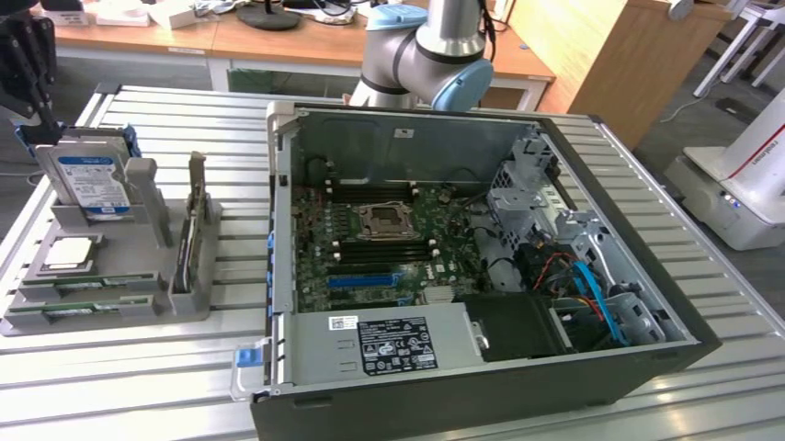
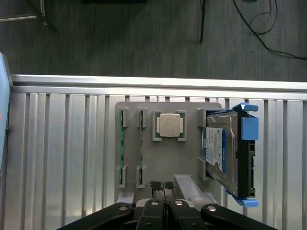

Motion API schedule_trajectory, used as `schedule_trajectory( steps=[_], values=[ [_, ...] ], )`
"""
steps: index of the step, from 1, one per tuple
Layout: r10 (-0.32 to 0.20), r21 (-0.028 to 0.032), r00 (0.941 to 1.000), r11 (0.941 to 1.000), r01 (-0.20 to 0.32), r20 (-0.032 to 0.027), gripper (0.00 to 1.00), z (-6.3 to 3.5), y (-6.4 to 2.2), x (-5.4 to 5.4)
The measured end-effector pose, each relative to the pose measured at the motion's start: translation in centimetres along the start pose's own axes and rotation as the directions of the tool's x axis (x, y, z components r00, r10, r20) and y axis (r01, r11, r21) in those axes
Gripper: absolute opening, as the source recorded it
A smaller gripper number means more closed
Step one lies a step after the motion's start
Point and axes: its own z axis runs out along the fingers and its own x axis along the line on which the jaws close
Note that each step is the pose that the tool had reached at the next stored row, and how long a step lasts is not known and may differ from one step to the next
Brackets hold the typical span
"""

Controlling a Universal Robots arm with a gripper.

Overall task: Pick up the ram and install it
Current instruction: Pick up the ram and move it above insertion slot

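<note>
While the end effector (image 2: pixel 162 185) hangs over the grey holder (image 2: pixel 165 165) with its two black fingertips pressed together and nothing between them, the ram (image 2: pixel 121 153) stands on edge in the holder's outermost slot, apart from the fingertips. A second green strip (image 2: pixel 141 153) stands in the slot just beside it. The silver processor (image 2: pixel 170 125) lies between that strip and the upright hard drive (image 2: pixel 218 153). The holder sits on the slatted metal desk (image 2: pixel 57 153), near the edge bordering the dark floor. The open computer case (image 1: pixel 491 404) stands beside the holder, toward the desk's middle, with its motherboard (image 1: pixel 331 257) exposed.
</note>
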Motion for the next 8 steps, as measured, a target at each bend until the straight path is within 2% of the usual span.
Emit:
schedule_trajectory(
  steps=[8],
  values=[
    [-0.005, 0.0000, 1.0000, 1.0000, 0.005, -0.0002, 0.11, 0.00, 0.00, 0.00]
  ],
)
